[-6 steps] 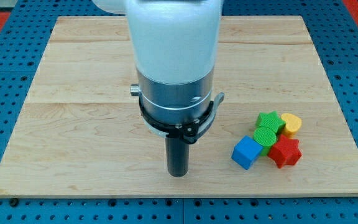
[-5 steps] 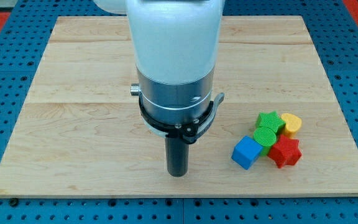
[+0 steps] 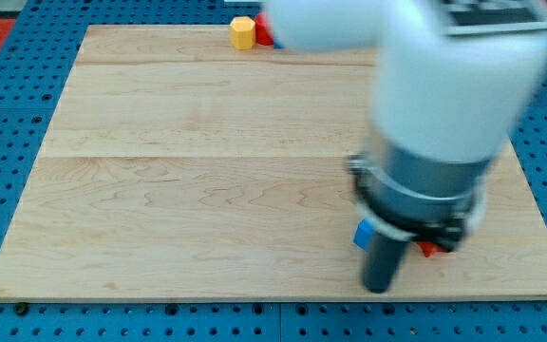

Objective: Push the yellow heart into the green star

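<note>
My arm now stands over the lower right of the board and hides the yellow heart and the green star. My tip (image 3: 379,287) rests on the wood near the view's bottom edge. Just above it to the left, a corner of the blue cube (image 3: 361,232) shows. To the tip's right, a sliver of the red block (image 3: 428,250) shows. The tip sits just below and between these two.
The wooden board (image 3: 160,171) lies on a blue pegboard. A small yellow block (image 3: 243,32) sits at the board's top edge, with a red block (image 3: 264,33) right beside it, partly behind the arm.
The arm has swung from the board's middle to the lower right, covering the cluster of blocks. Yellow and red blocks at the top edge, hidden before, now show.
</note>
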Controlling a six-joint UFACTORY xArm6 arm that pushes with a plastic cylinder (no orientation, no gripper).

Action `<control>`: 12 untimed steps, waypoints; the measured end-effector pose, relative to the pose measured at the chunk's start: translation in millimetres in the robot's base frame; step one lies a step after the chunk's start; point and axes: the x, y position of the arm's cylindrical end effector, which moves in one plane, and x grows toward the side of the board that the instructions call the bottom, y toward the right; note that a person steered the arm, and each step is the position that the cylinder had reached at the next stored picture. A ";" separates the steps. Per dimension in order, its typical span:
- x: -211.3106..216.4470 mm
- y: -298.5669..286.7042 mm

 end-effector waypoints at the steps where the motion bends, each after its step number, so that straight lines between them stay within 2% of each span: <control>1: 1.6 52.3; 3: -11.7 132.1; 7: -49.1 125.6; 9: -110.5 95.6; 12: -105.7 -52.6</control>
